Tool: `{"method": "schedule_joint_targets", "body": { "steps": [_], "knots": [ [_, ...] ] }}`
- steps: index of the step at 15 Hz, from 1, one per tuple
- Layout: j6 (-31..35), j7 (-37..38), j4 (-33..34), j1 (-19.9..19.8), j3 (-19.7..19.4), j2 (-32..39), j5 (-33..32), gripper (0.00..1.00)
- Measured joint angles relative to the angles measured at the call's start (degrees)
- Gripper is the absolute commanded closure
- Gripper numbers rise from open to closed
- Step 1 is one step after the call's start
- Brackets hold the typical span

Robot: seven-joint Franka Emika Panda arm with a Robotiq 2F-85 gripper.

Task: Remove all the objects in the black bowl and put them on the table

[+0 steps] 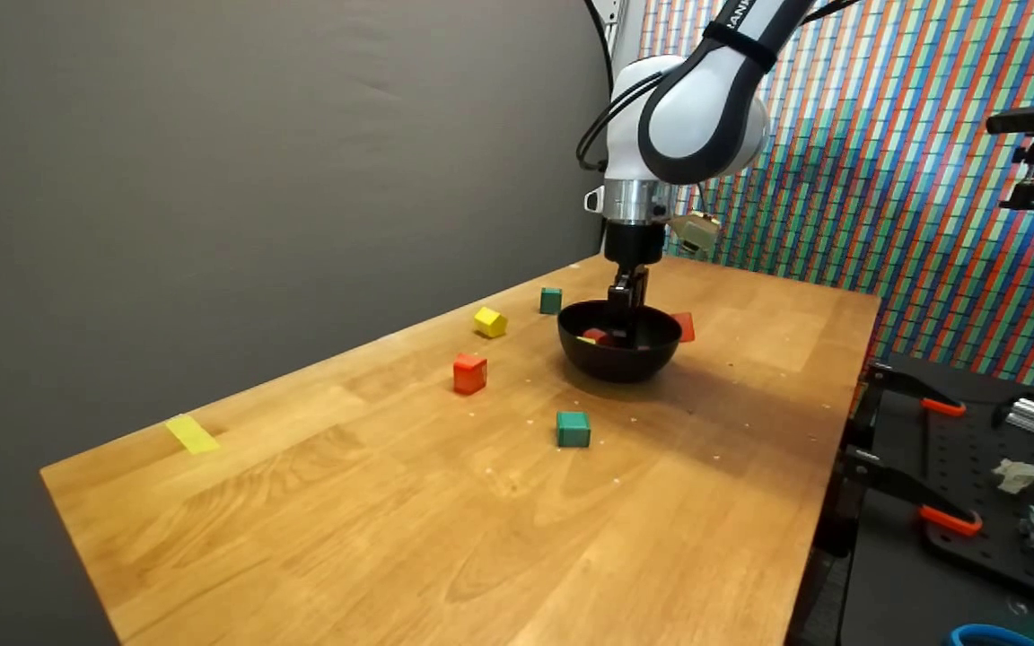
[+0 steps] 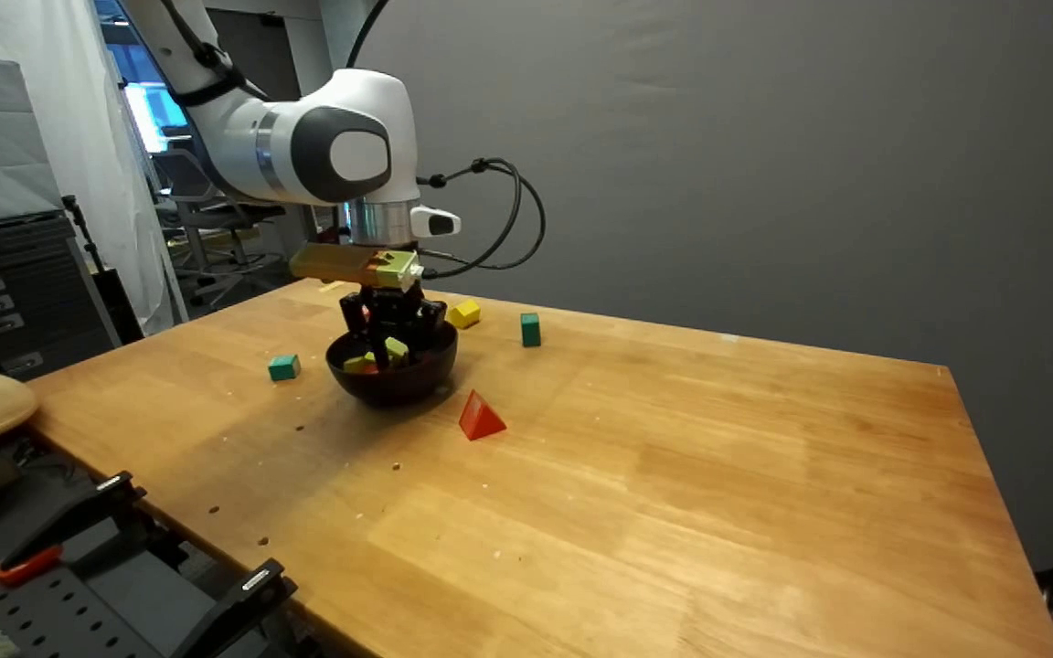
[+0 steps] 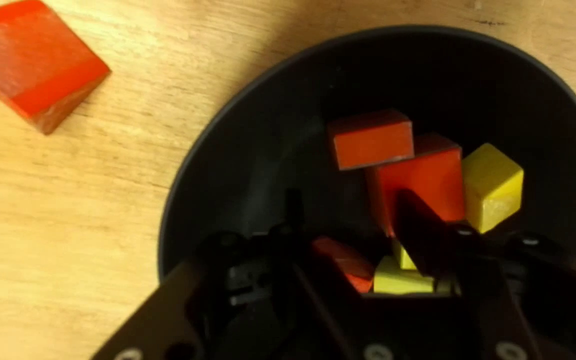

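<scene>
The black bowl [image 1: 611, 366] stands upright on the wooden table [image 1: 391, 547], and my gripper [image 3: 352, 200] reaches down inside it. Its fingers are apart: a gap shows between them in the wrist view, and I see nothing clamped there. One dark finger [image 3: 418, 217] overlaps a red block [image 3: 438, 175]. Beside that block lie another red block [image 3: 375, 142] and a yellow block [image 3: 493, 187]. Deeper between the fingers, a further red block [image 3: 340, 260] and yellow pieces [image 3: 400, 280] show, partly hidden by the gripper. In an exterior view, yellow pieces [image 2: 396, 348] show inside the bowl too.
Around the bowl on the table lie a red cube [image 1: 469, 373], a yellow block [image 1: 490, 322], two green blocks [image 1: 573, 429] and a red pyramid-like block [image 2: 481, 419]. Yellow tape [image 1: 192, 433] marks one table edge. Clamps [image 1: 916, 386] grip the side.
</scene>
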Motion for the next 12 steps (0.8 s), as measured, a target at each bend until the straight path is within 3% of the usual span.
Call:
{"method": "schedule_joint_targets", "body": {
  "steps": [2, 3, 8, 12],
  "knots": [
    [-0.3, 0.7, -0.9, 0.0, -0.8, -2.0, -0.4, 0.02],
    [-0.7, 0.8, -1.2, 0.0, -1.2, -2.9, -0.5, 0.00],
    [-4.3, 0.3, 0.2, -0.3, -0.4, -3.8, 2.2, 0.00],
    [-4.6, 2.7, 3.4, 1.7, -0.2, -0.9, 1.3, 0.00]
  ]
}}
